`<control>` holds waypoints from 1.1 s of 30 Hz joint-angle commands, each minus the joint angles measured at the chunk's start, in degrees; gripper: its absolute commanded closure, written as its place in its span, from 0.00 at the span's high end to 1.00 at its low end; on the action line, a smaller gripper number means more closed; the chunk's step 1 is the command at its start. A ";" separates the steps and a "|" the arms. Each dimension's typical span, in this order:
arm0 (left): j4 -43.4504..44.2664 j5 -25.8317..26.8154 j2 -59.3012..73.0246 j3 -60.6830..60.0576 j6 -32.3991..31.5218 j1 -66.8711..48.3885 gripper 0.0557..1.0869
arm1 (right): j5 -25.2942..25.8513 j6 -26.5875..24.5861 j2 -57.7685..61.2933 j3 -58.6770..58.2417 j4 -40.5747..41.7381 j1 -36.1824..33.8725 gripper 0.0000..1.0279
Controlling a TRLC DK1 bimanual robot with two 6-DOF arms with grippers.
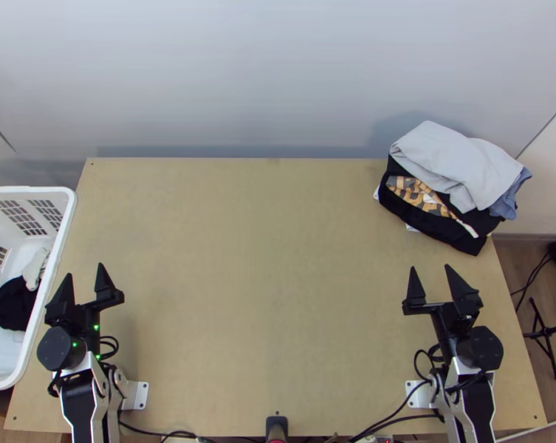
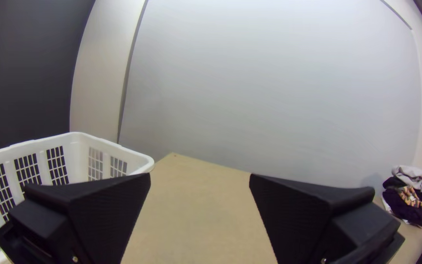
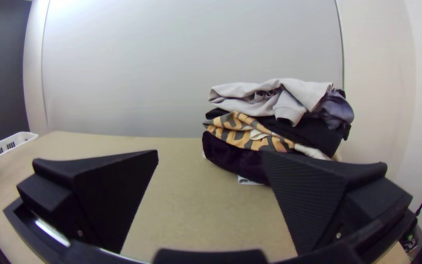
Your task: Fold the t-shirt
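In the top view my left gripper (image 1: 87, 270) stands open over the table's left side, near the basket, with nothing between its fingers. My right gripper (image 1: 430, 269) is open too, at the table's right side, nearer the camera than a pile of folded clothes (image 1: 455, 166). In the left wrist view the left gripper (image 2: 200, 177) has its fingers wide apart. The right gripper (image 3: 210, 152) shows the same wide gap in the right wrist view, with the pile (image 3: 279, 98) beyond it. Which cloth is a t-shirt I cannot tell.
The pile at the far right corner has a light grey cloth on top, with patterned orange and black cloths under it. A white basket (image 1: 67, 221) by the table's left edge holds black and whitish cloth (image 1: 15, 303). Bare wooden tabletop (image 1: 263, 280) lies between the arms.
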 commanded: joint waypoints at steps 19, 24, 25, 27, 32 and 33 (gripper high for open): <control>0.01 0.03 0.01 0.01 0.02 0.01 0.96 | 0.00 0.01 0.01 0.01 0.01 0.03 0.96; 0.01 -0.06 0.01 0.01 0.02 0.01 0.96 | 0.00 0.01 0.01 0.01 0.01 0.03 0.96; 0.01 -0.15 0.01 0.01 0.02 0.18 0.96 | 0.00 0.01 0.01 0.01 0.01 0.03 0.96; -0.08 -0.24 -0.08 0.01 0.02 0.18 0.96 | 0.00 0.01 0.01 0.01 0.01 0.03 0.96; 0.89 -0.15 -0.16 0.10 2.48 0.09 0.96 | 0.00 0.01 0.01 0.01 0.01 0.03 0.96; 0.89 -0.15 -0.16 0.19 2.83 0.18 0.96 | 0.00 0.01 0.01 0.01 0.01 0.03 0.96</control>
